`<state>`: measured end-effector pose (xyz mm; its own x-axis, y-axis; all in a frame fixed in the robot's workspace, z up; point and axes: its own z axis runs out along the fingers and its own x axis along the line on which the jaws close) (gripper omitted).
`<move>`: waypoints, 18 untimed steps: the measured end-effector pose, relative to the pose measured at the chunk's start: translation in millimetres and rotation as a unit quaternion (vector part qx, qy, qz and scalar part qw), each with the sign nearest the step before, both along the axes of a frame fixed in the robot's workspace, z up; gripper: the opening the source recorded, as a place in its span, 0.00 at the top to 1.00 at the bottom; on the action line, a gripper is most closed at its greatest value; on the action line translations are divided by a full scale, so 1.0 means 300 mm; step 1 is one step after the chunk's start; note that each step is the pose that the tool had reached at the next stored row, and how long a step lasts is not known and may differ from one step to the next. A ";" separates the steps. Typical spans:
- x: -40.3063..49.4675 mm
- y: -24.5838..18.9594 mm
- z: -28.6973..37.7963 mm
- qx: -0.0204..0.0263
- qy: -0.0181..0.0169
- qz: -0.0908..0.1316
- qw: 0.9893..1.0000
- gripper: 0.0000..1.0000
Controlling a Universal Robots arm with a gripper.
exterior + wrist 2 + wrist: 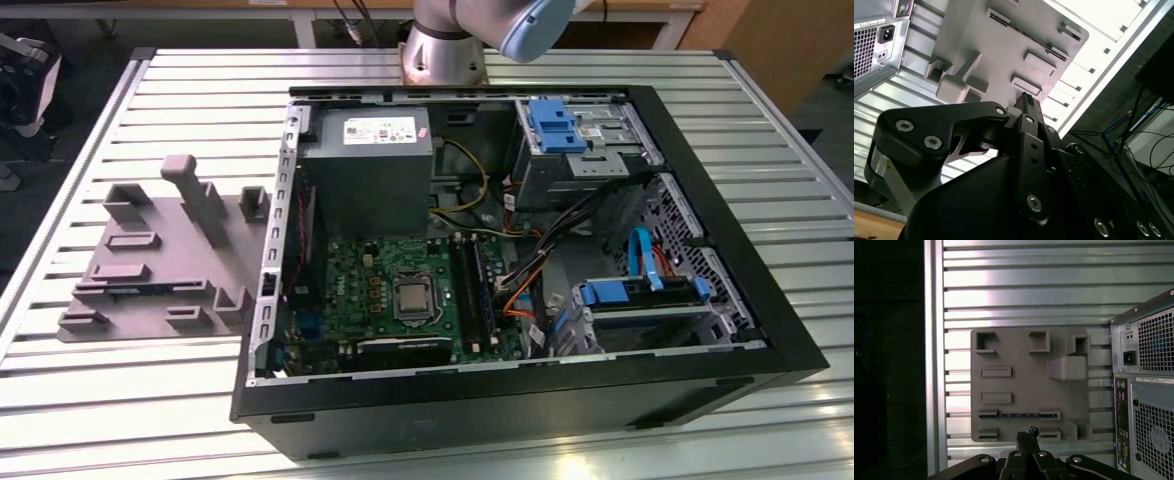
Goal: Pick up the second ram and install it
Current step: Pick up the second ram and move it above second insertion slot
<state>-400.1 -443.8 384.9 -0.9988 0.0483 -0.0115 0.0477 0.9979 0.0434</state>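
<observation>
A slatted metal table [160, 400] carries the whole setup, with a dim room beyond its edge. The second ram [1019, 415] is a thin dark stick with a row of chips. It rests in a grey moulded fixture [1019, 375], seated between two small end brackets near one long side of that fixture. In the exterior view it appears as a dark blue-green strip [138, 288] on the fixture.

The claw [1027, 432] hangs over the same side of the fixture, its fingertips pressed together with nothing between them. It is clear of the stick and does not touch it. In the first wrist view its tips line up just beside the stick's middle.

The fixture lies flat at the exterior view's left of an open computer case [747, 330]. Inside the case are a green motherboard [360, 270], long black memory slots [470, 285] and a grey power supply [367, 170]. The arm [447, 45] rises behind the case.
</observation>
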 end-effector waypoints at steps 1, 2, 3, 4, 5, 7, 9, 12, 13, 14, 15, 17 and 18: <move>0.000 0.000 0.000 0.000 0.000 0.001 1.000 0.89; 0.000 0.000 0.000 0.000 0.000 0.002 1.000 0.89; 0.000 0.000 0.000 0.000 0.000 0.004 1.000 0.89; 0.000 0.000 0.000 0.000 0.000 0.006 1.000 0.89; -0.001 0.000 0.000 0.000 0.000 0.007 1.000 0.89; -0.001 0.000 0.000 0.000 0.000 0.011 1.000 0.89; -0.001 0.000 0.000 0.000 0.000 0.014 1.000 0.89; -0.001 0.000 0.000 0.000 0.000 0.015 1.000 0.89; -0.001 0.000 0.000 0.000 0.000 0.015 1.000 0.89; -0.001 0.000 0.000 0.000 0.000 0.015 1.000 0.89; -0.001 0.000 0.000 0.000 0.000 0.015 1.000 0.89; -0.001 0.000 0.000 0.000 0.000 0.016 1.000 0.89; -0.001 0.000 0.000 0.000 0.000 0.016 1.000 0.89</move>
